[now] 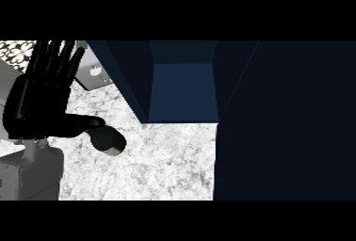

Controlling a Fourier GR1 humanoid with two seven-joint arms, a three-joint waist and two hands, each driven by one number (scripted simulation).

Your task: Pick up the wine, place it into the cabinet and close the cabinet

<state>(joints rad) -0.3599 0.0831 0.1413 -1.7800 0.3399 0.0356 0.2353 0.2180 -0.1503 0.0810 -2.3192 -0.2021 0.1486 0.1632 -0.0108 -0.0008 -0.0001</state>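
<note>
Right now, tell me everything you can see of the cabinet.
The cabinet is dark navy blue and fills the upper middle and right of the head view. It stands open: its bare inside shows as a lighter blue panel framed by darker side walls, with no wine visible in it. A broad, near-black surface, seemingly its door or side, covers the view's right. Its base meets the white marbled counter. The open left hand rests apart from it at the left, not touching it.

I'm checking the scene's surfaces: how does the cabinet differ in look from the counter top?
The cabinet is dark navy and plain; the counter top is pale, mottled grey-white marble. The cabinet stands upright with an open recess showing; the counter top lies flat. Only the left hand shows, fingers straight, over the counter top's left side.
</note>
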